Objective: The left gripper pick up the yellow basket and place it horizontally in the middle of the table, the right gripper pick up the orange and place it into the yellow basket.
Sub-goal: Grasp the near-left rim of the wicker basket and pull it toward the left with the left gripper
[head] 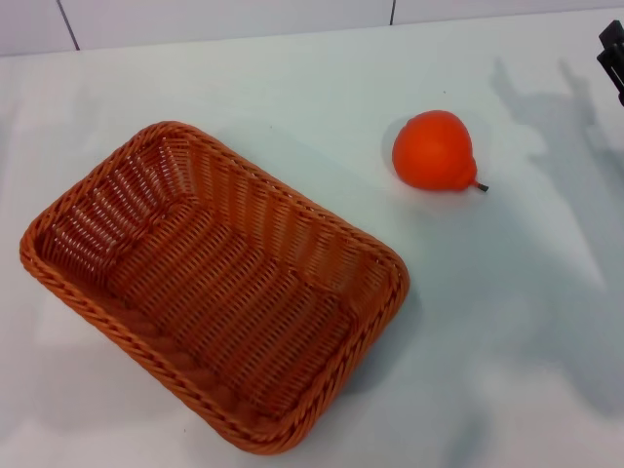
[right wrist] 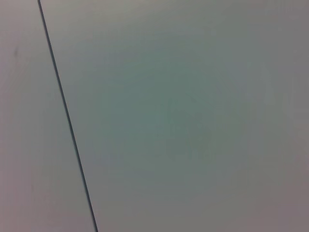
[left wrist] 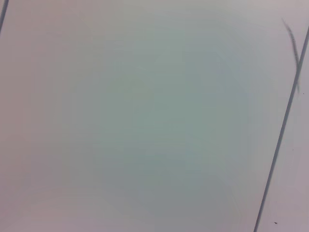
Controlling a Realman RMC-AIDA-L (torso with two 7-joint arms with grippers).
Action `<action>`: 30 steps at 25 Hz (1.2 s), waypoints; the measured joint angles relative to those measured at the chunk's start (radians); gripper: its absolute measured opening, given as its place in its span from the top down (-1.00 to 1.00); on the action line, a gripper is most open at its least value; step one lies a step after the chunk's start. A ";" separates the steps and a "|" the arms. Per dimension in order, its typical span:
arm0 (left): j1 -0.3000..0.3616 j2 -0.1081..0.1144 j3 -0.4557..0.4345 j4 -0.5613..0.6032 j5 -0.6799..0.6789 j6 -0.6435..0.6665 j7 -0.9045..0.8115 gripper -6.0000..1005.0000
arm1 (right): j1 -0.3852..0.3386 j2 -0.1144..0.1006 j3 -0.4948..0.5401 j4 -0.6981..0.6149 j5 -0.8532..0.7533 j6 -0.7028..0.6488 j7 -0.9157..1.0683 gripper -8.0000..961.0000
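The yellow basket (head: pixel 210 288), a large orange-brown wicker rectangle, lies empty and at a slant on the left half of the white table (head: pixel 507 322) in the head view. The orange (head: pixel 435 150), glossy with a short dark stem, rests on the table to the basket's upper right, apart from it. Only a dark tip of my right gripper (head: pixel 612 57) shows at the far right edge, well away from the orange. My left gripper is out of view. Both wrist views show only plain white surface.
A dark seam line crosses the left wrist view (left wrist: pixel 282 130) and the right wrist view (right wrist: pixel 67 121). Arm shadows fall on the table's right side (head: pixel 556 127). The table's far edge meets a panelled wall (head: pixel 224 19).
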 joint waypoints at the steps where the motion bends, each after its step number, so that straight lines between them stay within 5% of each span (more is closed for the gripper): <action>1: 0.000 0.000 0.000 0.000 0.000 0.000 0.000 -0.47 | -0.001 0.000 -0.001 0.000 0.000 -0.001 0.001 -0.98; 18: 0.000 0.003 0.002 0.003 0.004 0.004 -0.003 -0.47 | 0.000 0.002 -0.021 0.009 0.000 -0.002 0.001 -0.98; 23: 0.008 0.011 0.076 0.068 0.012 0.032 -0.147 -0.47 | 0.005 0.002 -0.027 0.009 0.000 -0.002 0.002 -0.98; 24: 0.025 0.041 0.201 0.162 0.035 0.045 -0.372 -0.47 | 0.007 0.002 -0.030 0.009 0.000 -0.002 0.002 -0.98; 27: 0.022 0.095 0.298 0.224 0.096 0.090 -0.580 -0.47 | 0.008 0.002 -0.038 0.009 0.000 -0.001 0.002 -0.98; 29: -0.016 0.163 0.349 0.252 0.186 0.179 -0.764 -0.47 | 0.009 0.002 -0.041 0.009 0.000 -0.001 0.002 -0.98; 30: -0.016 0.163 0.349 0.252 0.186 0.179 -0.764 -0.47 | 0.010 0.002 -0.042 0.009 0.000 -0.001 0.002 -0.98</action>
